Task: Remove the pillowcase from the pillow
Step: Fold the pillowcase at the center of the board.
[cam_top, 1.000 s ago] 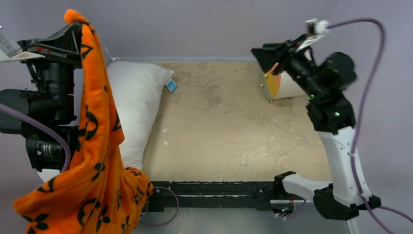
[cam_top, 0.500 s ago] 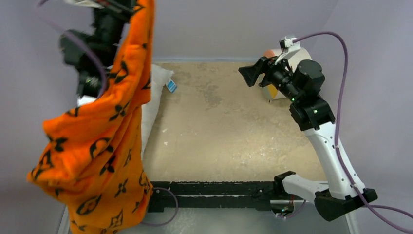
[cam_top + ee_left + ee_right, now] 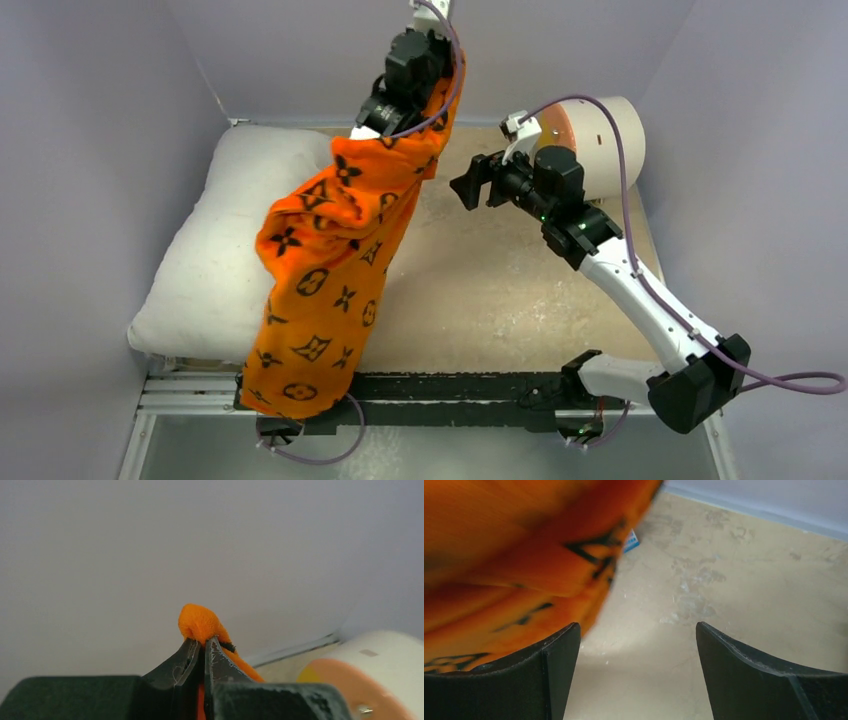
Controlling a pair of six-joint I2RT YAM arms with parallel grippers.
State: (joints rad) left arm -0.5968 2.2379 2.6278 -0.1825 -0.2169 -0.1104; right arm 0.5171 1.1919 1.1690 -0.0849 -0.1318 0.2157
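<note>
**Operator:** The left jaws are squeezing fully together on a bunched fold of the pillowcase (image 3: 200, 622), and I'm holding that fold high above the far side of the surface (image 3: 480, 290). The right jaws are standing wide with nothing between them. Through them I'm seeing only bare surface, with blurred orange cloth off to one side.

**Spotter:** Where is the rest of the case hanging?

**Operator:** It's draping down from the pinch as one long limp sack. It's passing in front of the pillow (image 3: 215, 260) and trailing over the near edge by the arm bases. The pillow is lying bare and white along the left side of the surface. Its right edge is hiding behind the cloth, so I can't tell whether the two are touching there.

**Spotter:** Which step are you calling this?

**Operator:** I'm judging the pull-off as essentially done, since the sack is hanging flat with no bulk inside it. What's left is parking the case. I'm thinking the next move calls for bringing the pinch over the open middle, well apart from the pillow and from the white cylinder (image 3: 600, 140) at the far right. Then I'd lower until the cloth piles up and part the left jaws. I'm watching that trailing end, because it could snag on the near edge.
</note>
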